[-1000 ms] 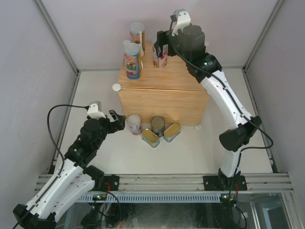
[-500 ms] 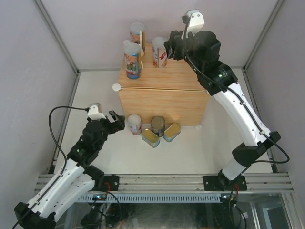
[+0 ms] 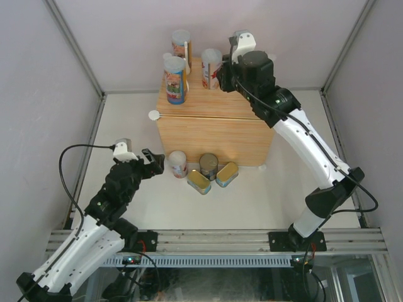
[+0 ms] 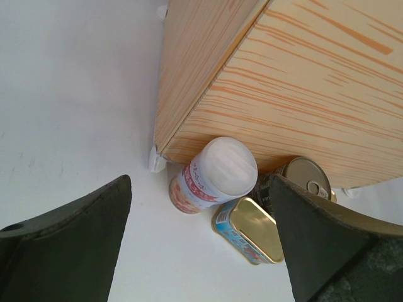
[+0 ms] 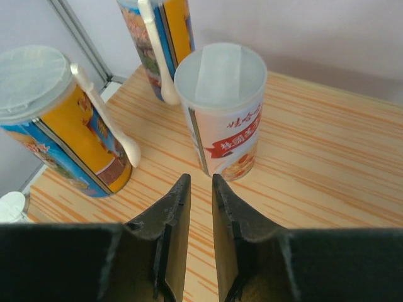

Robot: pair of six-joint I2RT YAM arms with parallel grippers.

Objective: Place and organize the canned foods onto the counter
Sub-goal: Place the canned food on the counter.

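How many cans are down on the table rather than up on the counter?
4, clustered against the front of the counter: a white-lidded can, a dark metal-topped can right of it, and two flat gold tins just in front. Anything behind the counter would be hidden.

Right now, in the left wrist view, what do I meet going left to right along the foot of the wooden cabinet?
White corner connector → white-lidded can → flat gold tin → dark can with metal top, all at the foot of the counter.
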